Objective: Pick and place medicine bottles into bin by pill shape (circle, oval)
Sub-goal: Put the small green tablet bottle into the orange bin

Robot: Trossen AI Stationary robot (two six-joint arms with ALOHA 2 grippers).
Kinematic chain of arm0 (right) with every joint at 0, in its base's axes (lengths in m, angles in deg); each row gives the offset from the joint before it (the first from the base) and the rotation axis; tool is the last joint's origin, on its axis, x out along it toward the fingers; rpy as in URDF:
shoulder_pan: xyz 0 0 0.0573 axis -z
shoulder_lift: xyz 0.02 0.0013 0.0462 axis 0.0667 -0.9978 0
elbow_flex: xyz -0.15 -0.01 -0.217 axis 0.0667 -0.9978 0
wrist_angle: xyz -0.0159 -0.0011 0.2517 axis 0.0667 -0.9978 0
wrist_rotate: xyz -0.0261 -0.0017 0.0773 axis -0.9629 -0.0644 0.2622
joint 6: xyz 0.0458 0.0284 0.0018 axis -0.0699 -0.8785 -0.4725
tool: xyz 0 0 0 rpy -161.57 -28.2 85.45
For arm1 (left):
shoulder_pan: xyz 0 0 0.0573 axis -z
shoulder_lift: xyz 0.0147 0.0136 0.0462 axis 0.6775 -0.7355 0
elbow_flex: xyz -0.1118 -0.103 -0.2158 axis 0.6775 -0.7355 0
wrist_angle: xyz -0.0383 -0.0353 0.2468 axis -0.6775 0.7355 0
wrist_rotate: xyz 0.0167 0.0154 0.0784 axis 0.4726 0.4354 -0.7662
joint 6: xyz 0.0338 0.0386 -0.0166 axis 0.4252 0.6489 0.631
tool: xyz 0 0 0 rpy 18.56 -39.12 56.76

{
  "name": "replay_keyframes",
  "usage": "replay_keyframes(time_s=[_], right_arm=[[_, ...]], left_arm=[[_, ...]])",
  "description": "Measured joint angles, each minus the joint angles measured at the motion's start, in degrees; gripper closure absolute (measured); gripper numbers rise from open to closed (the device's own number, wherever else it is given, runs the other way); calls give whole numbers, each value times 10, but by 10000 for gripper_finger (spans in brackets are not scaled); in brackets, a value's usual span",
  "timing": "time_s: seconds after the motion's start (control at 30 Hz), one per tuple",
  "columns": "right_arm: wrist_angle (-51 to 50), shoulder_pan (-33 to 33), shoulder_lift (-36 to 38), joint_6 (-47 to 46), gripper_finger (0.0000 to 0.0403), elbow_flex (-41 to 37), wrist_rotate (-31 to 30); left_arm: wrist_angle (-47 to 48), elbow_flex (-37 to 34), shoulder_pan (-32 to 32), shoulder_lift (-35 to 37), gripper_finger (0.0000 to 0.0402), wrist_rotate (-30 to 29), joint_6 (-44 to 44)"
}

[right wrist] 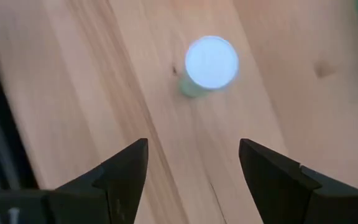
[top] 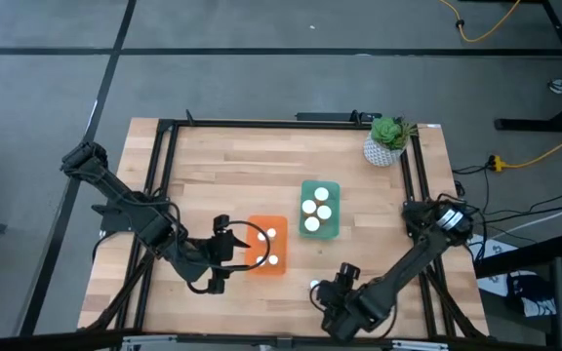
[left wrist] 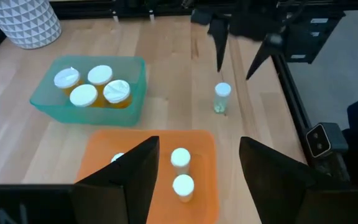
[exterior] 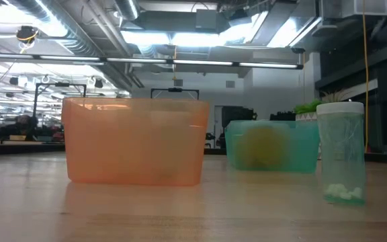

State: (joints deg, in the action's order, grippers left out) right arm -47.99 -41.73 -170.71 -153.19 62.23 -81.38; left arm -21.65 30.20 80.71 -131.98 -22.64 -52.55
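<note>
One small clear medicine bottle (top: 314,286) with a white cap stands upright on the wooden table (top: 213,175), alone near the front edge; the low view shows small white pills in the bottle (exterior: 341,153). My right gripper (top: 328,283) hovers just above it, open, pointing down; the cap (right wrist: 211,62) lies ahead of the gripper (right wrist: 194,155). My left gripper (top: 237,253) is open at the orange bin's (top: 268,246) left side, above the bin (left wrist: 154,180). The orange bin holds small bottles (left wrist: 180,157). The teal bin (top: 319,209) holds several larger bottles (left wrist: 92,87).
A white plant pot (top: 383,146) with a green plant stands at the table's far right corner. A black frame rail (top: 169,175) runs along the table's sides. Bare wood lies left of and beyond the two bins.
</note>
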Motion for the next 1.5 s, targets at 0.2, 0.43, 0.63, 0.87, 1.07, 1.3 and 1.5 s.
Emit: replay_keyframes(time_s=[0.2,0.43,0.63,0.87,1.07,1.3,1.5], right_arm=[[40,22,-22,2,148,0,3],[45,42,-22,3,148,0,-50],[46,57,-22,3,149,0,-44],[46,58,-22,3,202,0,-32],[46,58,-22,8,269,0,-46],[45,66,-22,81,290,29,-51],[-3,86,-20,192,283,133,-93]], left_arm=[[0,0,0,0,188,0,-2],[0,0,0,0,188,0,10],[0,0,2,0,189,7,11],[0,0,2,0,186,11,11],[0,0,2,0,188,12,11],[0,0,2,0,189,12,11],[0,0,2,0,186,13,11]])
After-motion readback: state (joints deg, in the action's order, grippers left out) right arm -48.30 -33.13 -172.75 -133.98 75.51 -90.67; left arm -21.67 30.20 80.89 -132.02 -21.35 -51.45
